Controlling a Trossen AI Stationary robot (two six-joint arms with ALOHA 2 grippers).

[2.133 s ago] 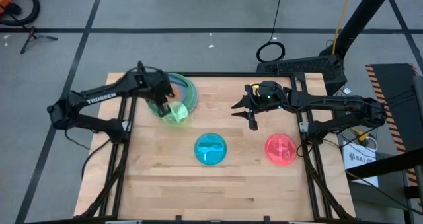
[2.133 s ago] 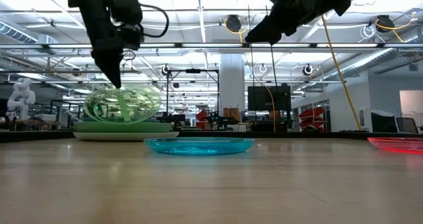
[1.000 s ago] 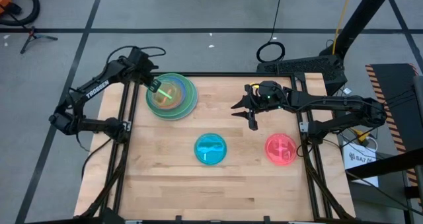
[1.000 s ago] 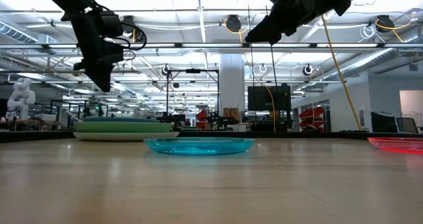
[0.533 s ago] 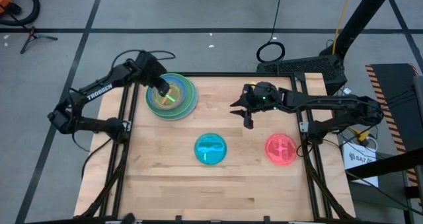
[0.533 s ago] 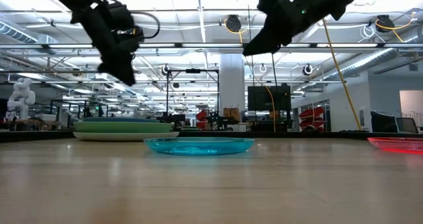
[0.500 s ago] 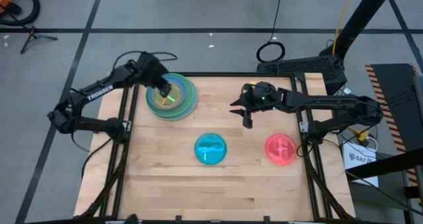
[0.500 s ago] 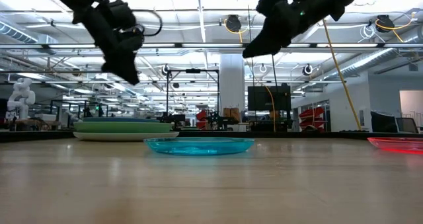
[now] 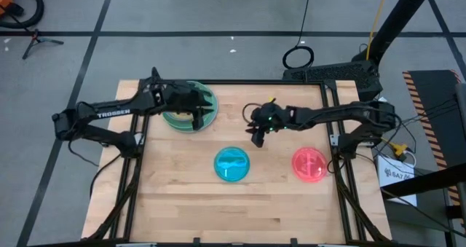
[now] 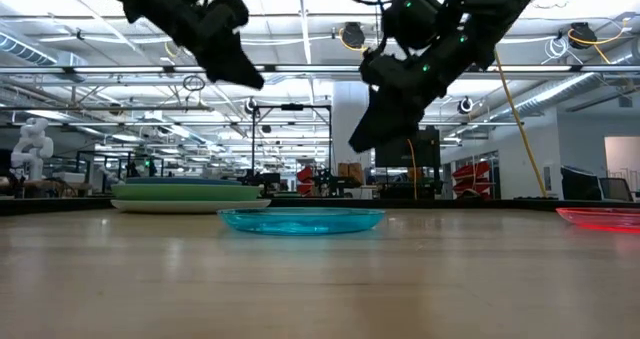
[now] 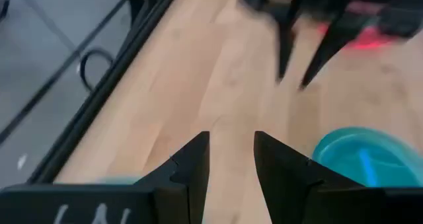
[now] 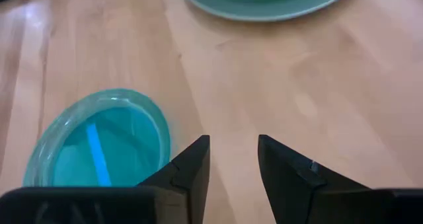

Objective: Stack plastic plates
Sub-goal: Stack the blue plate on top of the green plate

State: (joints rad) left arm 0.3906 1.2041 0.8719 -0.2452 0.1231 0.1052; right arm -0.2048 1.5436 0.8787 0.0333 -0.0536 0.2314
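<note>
On the wooden bench (image 9: 182, 189) a stack of plates (image 9: 191, 107) sits in the upper left of the high view, green rim outermost, partly covered by the left arm; in the low view the same stack shows at the left, resting flat on the bench surface. The cyan plate (image 9: 232, 164) lies alone at the centre of the high view, below and right of the stack and well apart from it; the pink plate (image 9: 309, 164) lies alone to the right of it, near the bench's right edge.

The left pincer (image 9: 195, 116) hangs over the lower right rim of the stack, off the bench in the low view; its own wrist view shows its two fingers (image 11: 192, 168) apart with only bare wood between them, gripping nothing. The right pincer (image 9: 257, 137) hangs to the right of the stack and the cyan plate, just above and right of the cyan plate in the high view and clear of the bench in the low view; its fingers (image 12: 188, 171) stand apart and empty, with the cyan plate at the lower left of its wrist view and the green rim of the stack along the top.
</note>
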